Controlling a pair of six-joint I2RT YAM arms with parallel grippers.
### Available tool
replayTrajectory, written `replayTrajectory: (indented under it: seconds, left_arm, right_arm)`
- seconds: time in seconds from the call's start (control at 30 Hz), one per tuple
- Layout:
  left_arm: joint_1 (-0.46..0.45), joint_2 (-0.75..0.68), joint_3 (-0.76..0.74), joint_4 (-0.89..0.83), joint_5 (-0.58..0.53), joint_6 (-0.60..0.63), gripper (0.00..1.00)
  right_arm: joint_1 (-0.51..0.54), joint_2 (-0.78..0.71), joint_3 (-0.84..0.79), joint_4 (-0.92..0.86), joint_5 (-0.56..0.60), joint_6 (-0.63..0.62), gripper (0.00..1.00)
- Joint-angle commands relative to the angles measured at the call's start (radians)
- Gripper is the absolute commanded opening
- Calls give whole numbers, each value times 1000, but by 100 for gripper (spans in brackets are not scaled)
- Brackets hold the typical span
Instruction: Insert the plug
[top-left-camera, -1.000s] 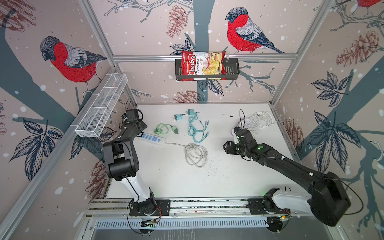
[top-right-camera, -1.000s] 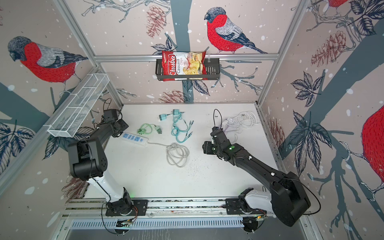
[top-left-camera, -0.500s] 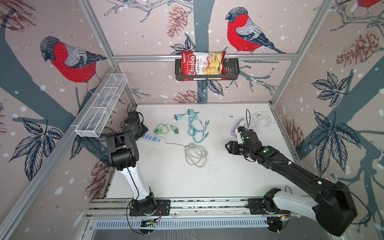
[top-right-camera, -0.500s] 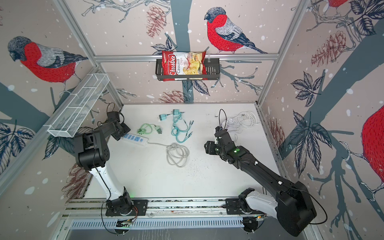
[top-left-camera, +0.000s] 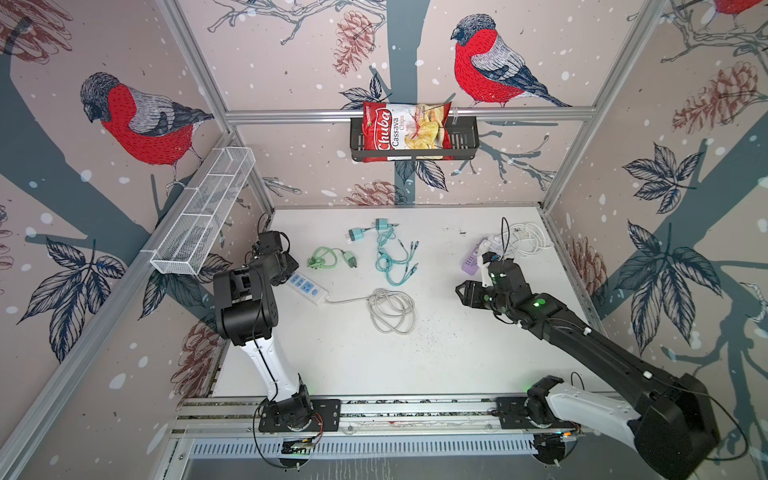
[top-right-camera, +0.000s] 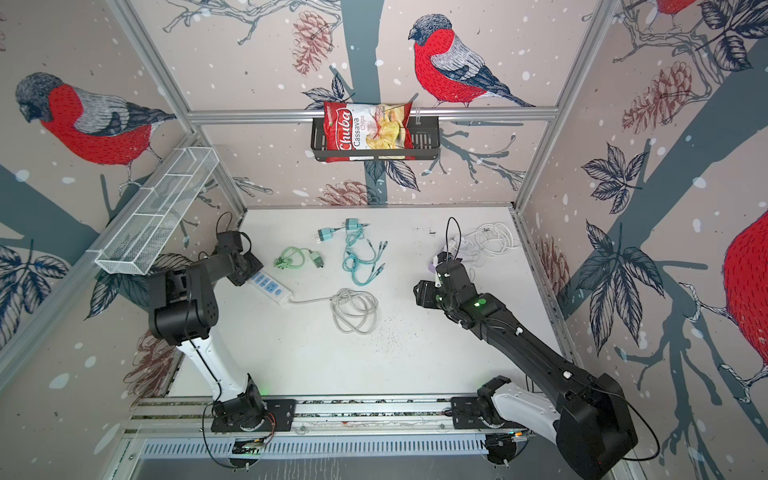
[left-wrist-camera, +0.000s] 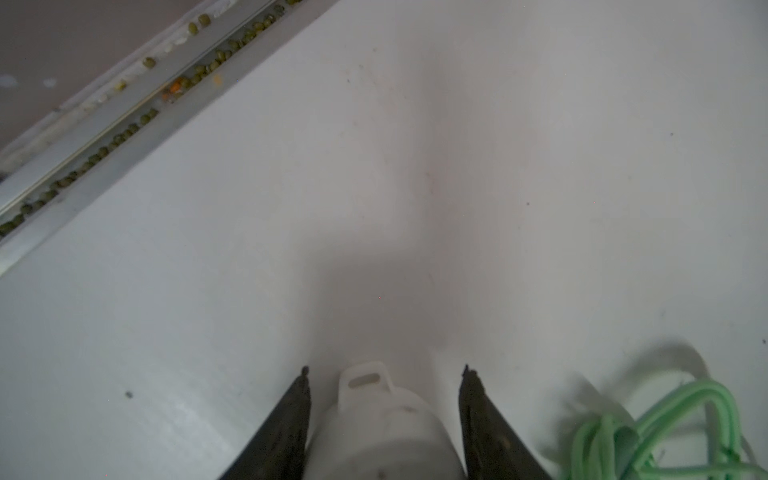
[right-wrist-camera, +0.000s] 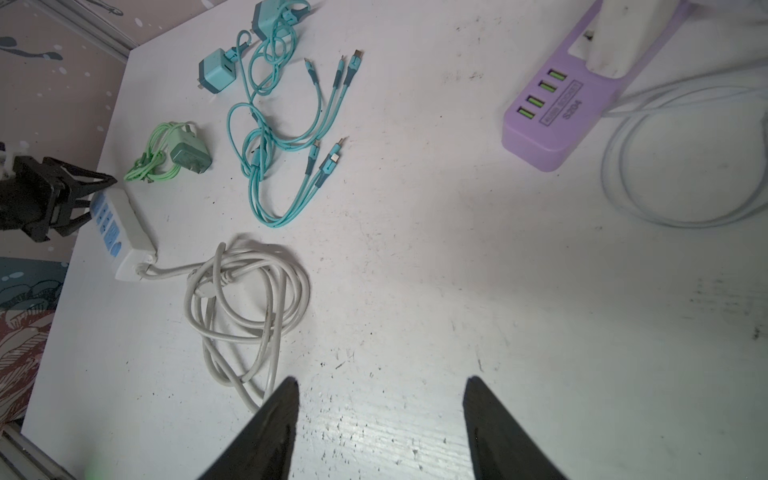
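Left wrist view has the left claw (left-wrist-camera: 385, 370) straddling the end of the white power strip (left-wrist-camera: 382, 419), 1 finger down each side. The fingers sit right up against it, but whether they actually pinch it I cannot tell.

In a top view the strip's long axis runs from 10 o'clock to 4 o'clock, and its cord (top-left-camera: 392, 311) trails off the 4 o'clock end into a loose coil. The green plug (top-left-camera: 351, 260), by my reckoning the likeliest one to go in, lies on the table (top-left-camera: 457, 365) near the strip, at its 2 o'clock, with its bundled green cable (top-left-camera: 322, 262) beside it.

The right claw (right-wrist-camera: 380, 380) hangs wide and empty over bare table. From it that plug lies just past 9 o'clock, well apart. The left arm is far nearer but is taken up with the strip, so the fetch looks like the right arm's job. 2 teal plugs (top-left-camera: 356, 235) lie farther back.
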Motion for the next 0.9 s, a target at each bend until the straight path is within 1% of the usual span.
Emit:
replayTrajectory:
  seconds: [0.0,0.03,0.2,0.3,0.37,0.43,0.57,0.7,0.87]
  left_arm:
    - [-16,-48,-81,-34,37,-14,48]
    - [-24,-66,-104,-27,34,-17,46]
    - [-88,-172,-235,12,43,-48,46]
    - [-144,-245,-305,35,56,-82,46]
    - [-183,-284,-350,70,89,-102,46]
    - [-214,-319,-390,90,114,-141,46]
    - [-288,-403,-465,142,111,-223,45]
    - [-367,-459,-472,125,69,-267,46]
    - [-425,-509,-490,122,41,-306,46]
  right_arm:
    - [-23,-8,17,-12,-2,-29,64]
    - [-31,-10,20,-13,-5,-36,64]
    - [-63,-1,21,-16,-22,-59,63]
    - [-68,5,12,-13,-32,-62,63]
    - [-70,7,5,-9,-39,-61,63]
    - [-70,8,-2,-5,-53,-60,63]
    - [-68,8,-20,0,-100,-60,62]
    - [-36,6,-50,4,-174,-69,62]
    - [71,57,-72,46,-164,-30,61]
